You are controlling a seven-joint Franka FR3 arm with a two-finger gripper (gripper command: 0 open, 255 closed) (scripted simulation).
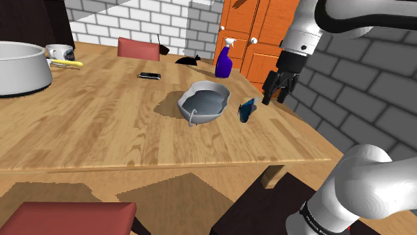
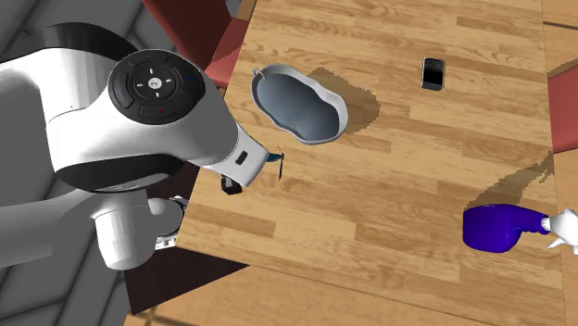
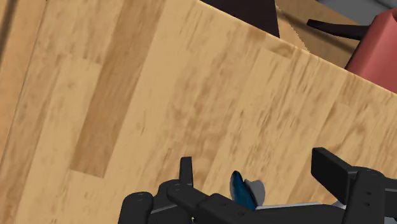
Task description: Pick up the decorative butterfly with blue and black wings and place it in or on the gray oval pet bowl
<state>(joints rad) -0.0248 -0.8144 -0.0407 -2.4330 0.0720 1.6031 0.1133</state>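
A small butterfly (image 1: 247, 109) with blue and black wings stands upright on the wooden table (image 1: 100, 133), close to its edge at the shoulder view's right. Just beside it, toward that view's left, sits the grey oval pet bowl (image 1: 204, 101), with nothing in it. My black gripper (image 1: 277, 90) hangs above the butterfly and a little past it toward the table edge. In the wrist view the gripper (image 3: 252, 159) is open and the butterfly (image 3: 244, 189) shows between the fingers, untouched. From above, the bowl (image 2: 296, 102) shows whole and my arm partly covers the butterfly (image 2: 277, 163).
A purple spray bottle (image 1: 225, 60) stands behind the bowl, a black phone (image 1: 150, 75) lies further left. A large grey pot (image 1: 20, 67) and a mug (image 1: 59, 52) are at the far left. Red chairs (image 1: 139, 48) (image 1: 67, 217) flank the table. An orange door (image 1: 257, 33) is behind.
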